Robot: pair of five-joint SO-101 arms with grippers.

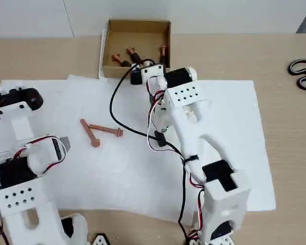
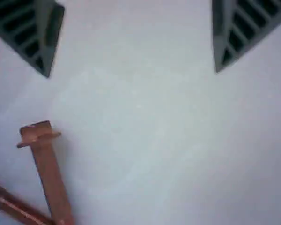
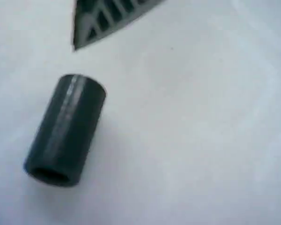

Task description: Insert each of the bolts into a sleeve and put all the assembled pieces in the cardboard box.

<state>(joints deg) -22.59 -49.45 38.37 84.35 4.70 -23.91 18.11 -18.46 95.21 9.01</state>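
Observation:
Two copper bolts lie crossed on the white paper, one (image 1: 91, 133) angled and the other (image 1: 107, 129) nearly level. My left gripper (image 1: 62, 144) stands open just left of them, with nothing between its fingers. In the left wrist view, that left gripper (image 2: 131, 70) is over bare paper, with one bolt (image 2: 49, 178) head-up and the second bolt (image 2: 9, 206) at the corner. My right gripper (image 1: 145, 75) is open over the paper in front of the cardboard box. One fingertip (image 3: 107, 21) is beside a dark sleeve (image 3: 65, 131) lying free on the paper.
Several assembled bolt-and-sleeve pieces (image 1: 130, 55) lie inside the box. Scissors (image 1: 303, 73) rest at the table's far right. A black cable (image 1: 117, 120) loops over the paper from the right arm toward the bolts. The paper's (image 1: 234, 127) right edge is bare.

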